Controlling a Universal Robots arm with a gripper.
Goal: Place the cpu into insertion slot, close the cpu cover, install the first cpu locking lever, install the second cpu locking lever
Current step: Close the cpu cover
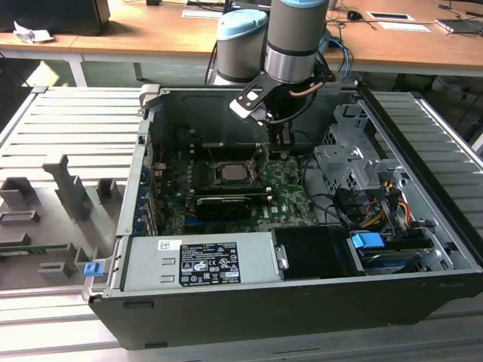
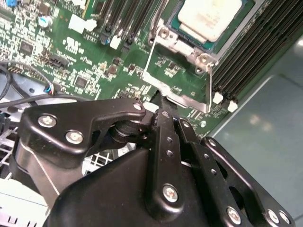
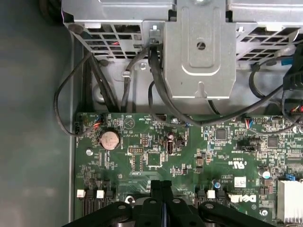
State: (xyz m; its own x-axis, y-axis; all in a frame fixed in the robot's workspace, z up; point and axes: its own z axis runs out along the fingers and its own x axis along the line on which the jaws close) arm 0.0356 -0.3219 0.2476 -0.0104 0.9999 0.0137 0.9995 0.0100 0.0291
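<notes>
The cpu [image 2: 211, 16], a flat square chip with a dull silver top, lies in the insertion slot [image 1: 217, 179] on the green board; in the exterior view the cpu [image 1: 231, 171] sits mid-case. The cpu cover [image 2: 177, 97], a thin silvery frame with a large window, stands swung open beside the socket. My gripper [image 2: 158, 108] is shut, with its tips meeting the cover's free edge and nothing seen between them. In the exterior view the gripper [image 1: 281, 153] hangs just to the right of the socket. The first wrist view has the gripper [image 3: 163, 187] over the board.
Long black memory slots [image 2: 258, 52] flank the socket. A black graphics card [image 1: 223, 205] lies in front of it. A metal drive cage [image 3: 201, 47] with black cables [image 3: 158, 90] stands beside the board, and a coin battery [image 3: 110, 140] sits on it. Case walls [image 1: 139, 173] enclose everything.
</notes>
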